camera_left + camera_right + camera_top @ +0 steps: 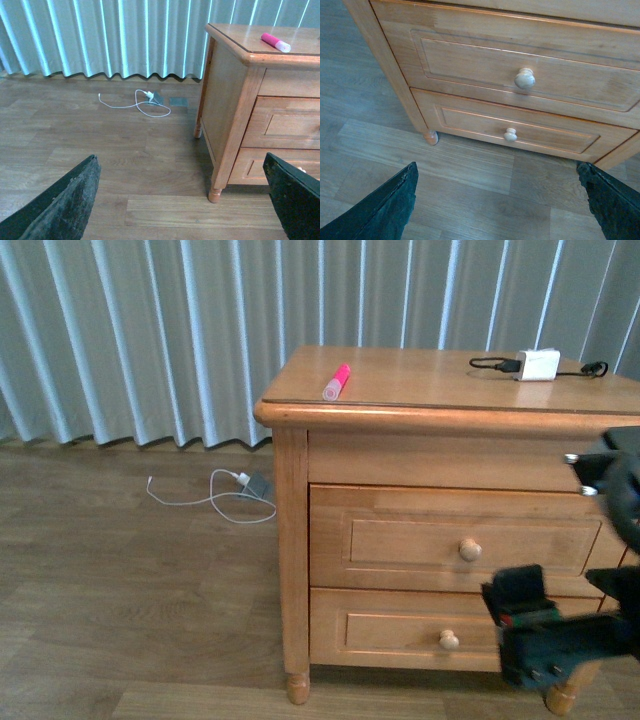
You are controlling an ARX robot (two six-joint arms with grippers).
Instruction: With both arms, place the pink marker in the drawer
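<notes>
The pink marker [337,381] lies on the cabinet top near its front left corner; it also shows in the left wrist view [275,42]. The top drawer [400,540] is shut, with a round knob [470,549]. My right arm [545,635] hangs low in front of the cabinet's right side. My right gripper [497,205] is open and empty above the floor, facing the top drawer [470,60] and its knob [525,79]. My left gripper [182,200] is open and empty, low over the floor to the left of the cabinet.
A white charger block [537,364] with a black cable sits at the back right of the cabinet top. The lower drawer [470,122] is shut. A white cable and plug [215,495] lie on the floor by the curtain.
</notes>
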